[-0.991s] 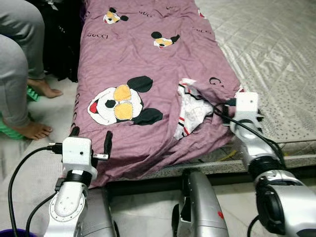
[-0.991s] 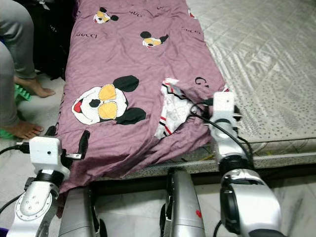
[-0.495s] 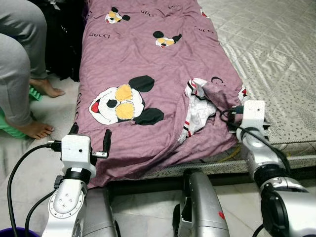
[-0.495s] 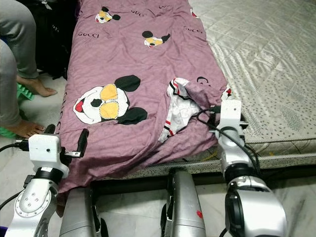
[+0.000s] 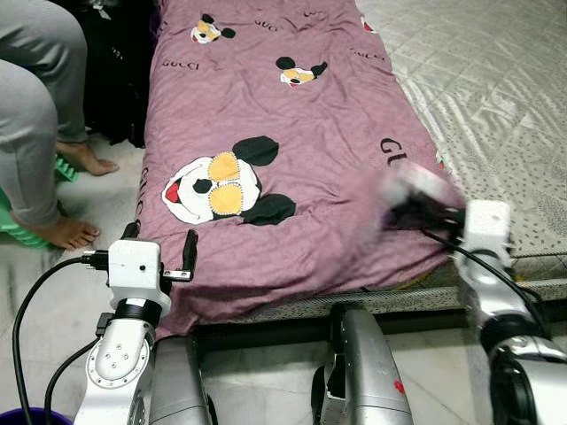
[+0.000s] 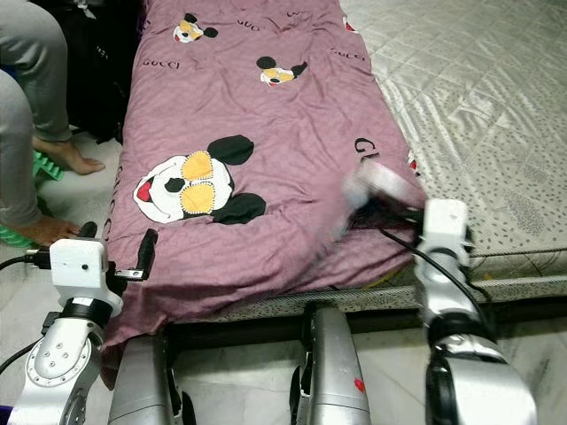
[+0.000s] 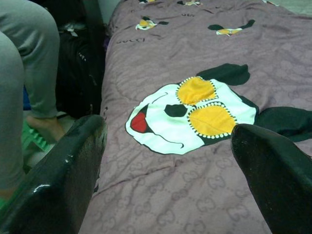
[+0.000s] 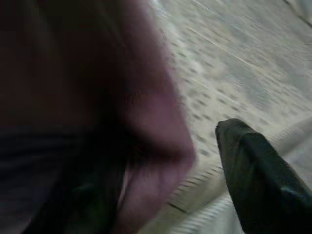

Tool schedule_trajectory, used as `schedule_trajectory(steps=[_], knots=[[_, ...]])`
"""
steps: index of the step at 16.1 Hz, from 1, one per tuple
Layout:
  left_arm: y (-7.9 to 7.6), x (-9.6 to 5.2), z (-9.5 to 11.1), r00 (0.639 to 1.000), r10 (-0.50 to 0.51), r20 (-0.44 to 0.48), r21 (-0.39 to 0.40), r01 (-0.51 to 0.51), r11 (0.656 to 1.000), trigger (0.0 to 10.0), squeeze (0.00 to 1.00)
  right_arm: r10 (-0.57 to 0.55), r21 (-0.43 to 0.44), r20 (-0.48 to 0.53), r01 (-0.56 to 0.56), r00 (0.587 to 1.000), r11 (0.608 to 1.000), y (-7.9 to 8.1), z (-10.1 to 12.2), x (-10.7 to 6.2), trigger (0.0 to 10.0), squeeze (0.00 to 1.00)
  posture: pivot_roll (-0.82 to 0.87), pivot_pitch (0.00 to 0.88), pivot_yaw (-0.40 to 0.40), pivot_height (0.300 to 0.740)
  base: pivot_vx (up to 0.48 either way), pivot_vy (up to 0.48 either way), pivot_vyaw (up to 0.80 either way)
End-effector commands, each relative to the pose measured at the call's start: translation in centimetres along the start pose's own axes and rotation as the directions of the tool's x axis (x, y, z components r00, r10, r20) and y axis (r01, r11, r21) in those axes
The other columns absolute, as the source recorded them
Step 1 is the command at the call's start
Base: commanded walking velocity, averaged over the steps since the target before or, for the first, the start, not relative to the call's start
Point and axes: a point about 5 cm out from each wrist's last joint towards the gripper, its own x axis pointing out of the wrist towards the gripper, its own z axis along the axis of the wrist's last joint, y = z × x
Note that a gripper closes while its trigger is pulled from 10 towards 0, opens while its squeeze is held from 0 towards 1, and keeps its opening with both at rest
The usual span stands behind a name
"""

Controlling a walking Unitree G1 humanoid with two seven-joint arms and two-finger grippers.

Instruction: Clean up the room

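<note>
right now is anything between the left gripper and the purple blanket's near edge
Nothing visible does. The left gripper hovers open just at the near left edge of the purple blanket, with only bare fabric ahead of its fingers. The right gripper is at the blanket's blurred right corner.

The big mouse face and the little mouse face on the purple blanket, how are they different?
The big mouse face is much larger than the little mouse face. The big one lies close to the robot's left gripper, near the blanket's close end; the little one lies farther up the bed. Both have yellow glasses and black ears.
</note>
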Motion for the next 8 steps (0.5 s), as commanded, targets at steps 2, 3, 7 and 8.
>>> schedule_trajectory(steps=[2,3,7,8], knots=[[0.3,-0.1,-0.3,1.000,0.017,-0.011,-0.008,-0.017,1.000,10.0,0.00,-0.104,0.007,-0.025,0.104,0.994,0.995,-2.3,-0.6,0.3,2.4,0.00,0.09,0.188,-0.004,0.517,0.000,0.000,0.00],[0.3,-0.1,-0.3,1.000,0.018,-0.011,-0.009,-0.018,1.000,10.0,0.00,-0.133,-0.008,-0.019,0.133,0.991,0.991,-3.0,-0.7,0.3,2.4,0.00,0.09,0.187,-0.005,0.517,0.000,0.000,0.00],[0.3,0.0,-0.4,1.000,0.027,-0.010,-0.010,-0.027,1.000,10.0,0.00,-0.195,-0.050,-0.038,0.193,0.980,0.980,-5.2,-2.5,-0.2,2.9,0.00,0.07,0.186,-0.009,0.517,0.000,0.000,0.00],[0.3,0.1,-0.4,1.000,0.030,-0.010,-0.010,-0.030,0.999,10.0,0.00,-0.184,-0.080,-0.040,0.181,0.982,0.980,-5.6,-3.4,-0.6,4.1,0.00,0.07,0.187,-0.010,0.517,0.000,0.000,0.00]])
